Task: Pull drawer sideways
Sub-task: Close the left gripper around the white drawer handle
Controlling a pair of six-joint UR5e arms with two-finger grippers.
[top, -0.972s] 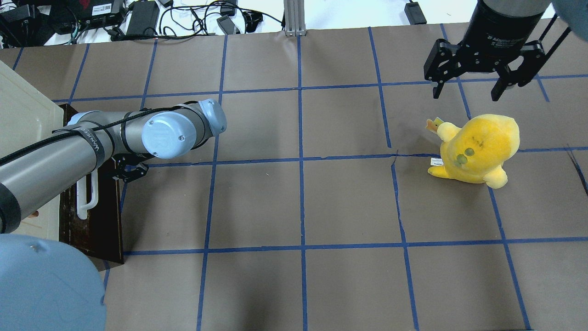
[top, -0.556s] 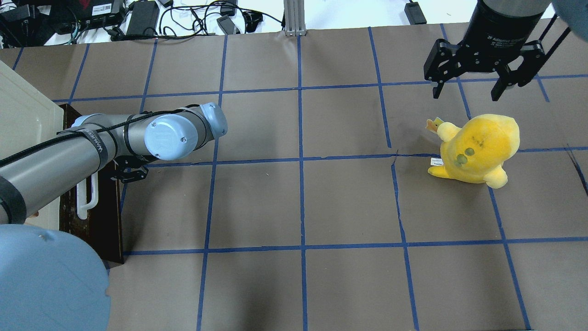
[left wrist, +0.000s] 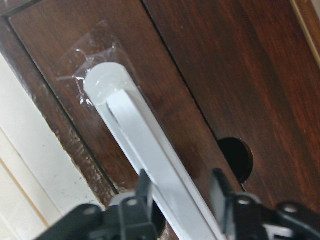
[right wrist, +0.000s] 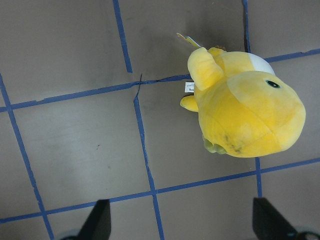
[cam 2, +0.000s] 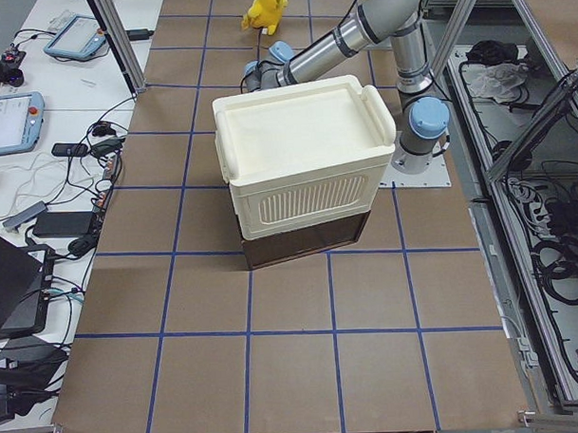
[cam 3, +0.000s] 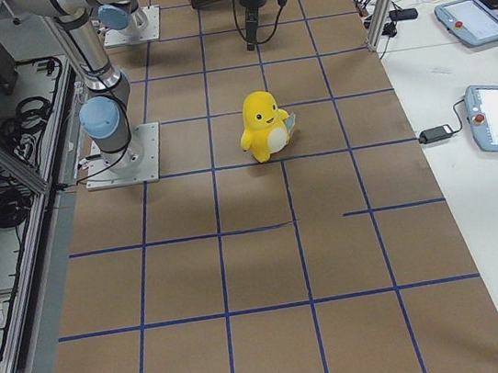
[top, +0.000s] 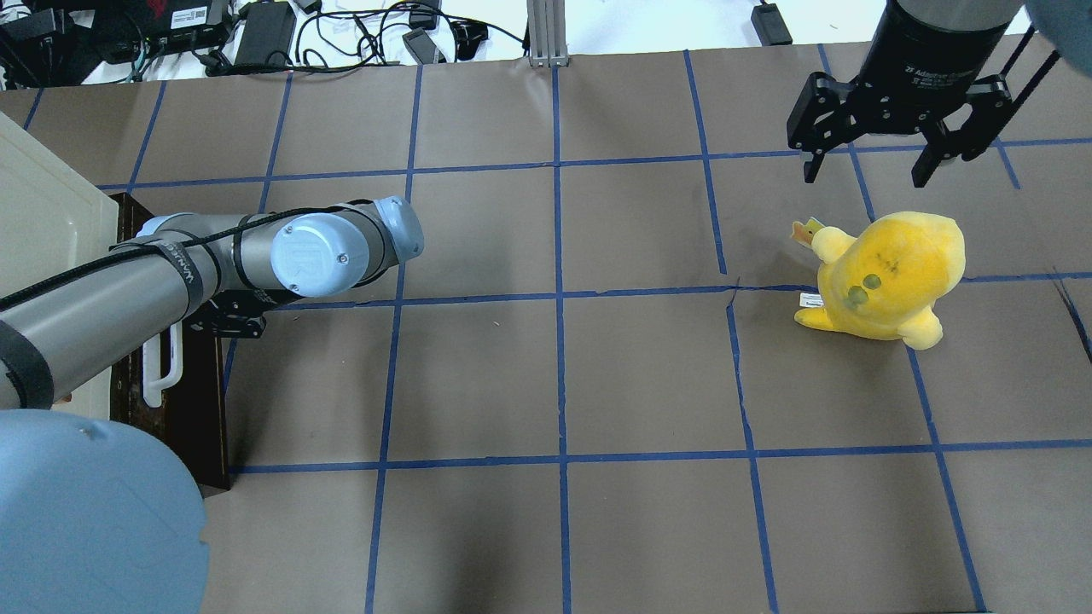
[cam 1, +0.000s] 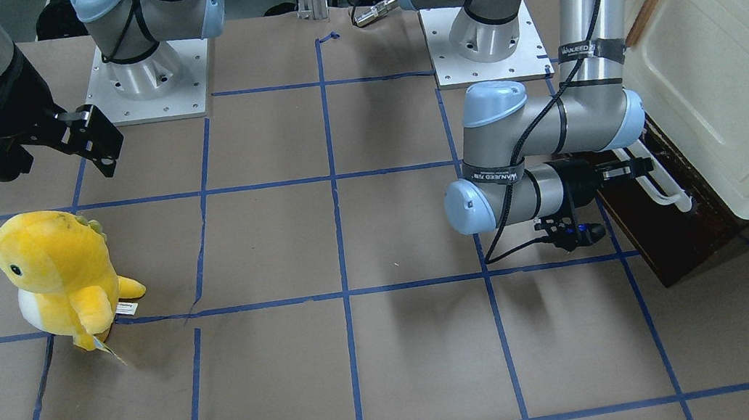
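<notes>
The drawer (top: 183,409) has a dark brown wooden front and a long white bar handle (top: 162,375). It sits at the table's left under a cream cabinet (top: 43,222). In the left wrist view the two black fingers (left wrist: 142,187) stand close on either side of the white handle (left wrist: 145,145), against the brown front (left wrist: 210,75). My left gripper (left wrist: 180,182) is shut on the handle; it also shows in the front view (cam 1: 641,165). My right gripper (top: 866,166) is open and empty, up at the far right.
A yellow plush toy (top: 887,273) stands on the brown paper below the right gripper, and also shows in the right wrist view (right wrist: 245,115). The cabinet door carries a small tan wooden handle (cam 1: 644,14). Cables and power bricks (top: 264,34) lie past the far edge.
The left arm's elbow has shifted slightly right and its wrist has moved a little toward the drawer front. The drawer front shows no clear movement. The right arm has not moved.
</notes>
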